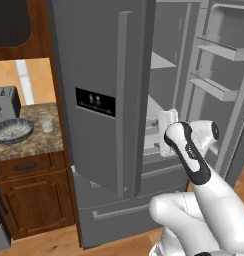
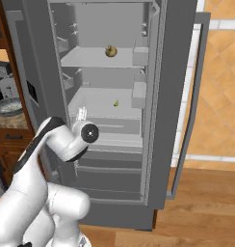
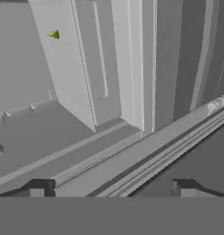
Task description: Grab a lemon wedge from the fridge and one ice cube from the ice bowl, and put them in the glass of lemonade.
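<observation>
- Gripper [image 3: 111, 187] spread wide, holding nothing; it points into the open fridge [image 2: 163, 96], low by the drawer rails.
- Lemon wedge [image 2: 116, 103] lies small on the middle shelf, well apart from the fingers [image 3: 38, 187].
- A rounder brownish fruit [image 2: 110, 50] sits on the shelf above; risk of reaching for the wrong item.
- Risk: wrist clips a shelf edge on the rise, or fingers nudge the wedge backward.
- Bowl [image 1: 12, 131] and glass [image 1: 46, 123] wait on the counter [image 1: 39, 142].
</observation>
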Robot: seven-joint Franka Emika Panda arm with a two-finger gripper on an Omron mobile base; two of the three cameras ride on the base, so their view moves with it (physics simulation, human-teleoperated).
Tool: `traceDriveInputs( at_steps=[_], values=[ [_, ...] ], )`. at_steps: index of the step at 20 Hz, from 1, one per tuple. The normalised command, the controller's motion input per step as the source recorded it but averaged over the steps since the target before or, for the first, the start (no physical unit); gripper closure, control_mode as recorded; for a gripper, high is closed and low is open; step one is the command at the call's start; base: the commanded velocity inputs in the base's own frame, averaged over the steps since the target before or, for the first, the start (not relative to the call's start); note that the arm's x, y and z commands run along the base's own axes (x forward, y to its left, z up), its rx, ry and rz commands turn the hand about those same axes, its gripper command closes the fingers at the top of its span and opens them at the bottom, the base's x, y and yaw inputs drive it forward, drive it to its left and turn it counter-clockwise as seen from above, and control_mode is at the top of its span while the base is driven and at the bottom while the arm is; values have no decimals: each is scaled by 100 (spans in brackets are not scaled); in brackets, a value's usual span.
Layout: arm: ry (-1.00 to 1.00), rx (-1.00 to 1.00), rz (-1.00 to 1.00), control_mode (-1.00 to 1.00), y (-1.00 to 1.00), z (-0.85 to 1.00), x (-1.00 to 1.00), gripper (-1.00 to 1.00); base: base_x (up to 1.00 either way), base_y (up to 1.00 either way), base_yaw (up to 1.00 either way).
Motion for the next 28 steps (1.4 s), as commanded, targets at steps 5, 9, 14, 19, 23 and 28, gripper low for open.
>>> traceDriveInputs(
  at_steps=[5,9,14,19,23,28],
  values=[
    [6,1,12,-100,10,0,94,-100,0,0,0],
    [2,0,14,-100,37,0,45,-100,0,0,0],
    [0,-1,22,-100,81,-3,-14,-100,0,0,0],
    [-8,-8,29,-100,100,-13,-86,-100,0,0,0],
    [-3,-7,33,-100,100,-6,-80,-100,0,0,0],
    [0,-5,35,-100,100,0,-79,-100,0,0,0]
  ],
)
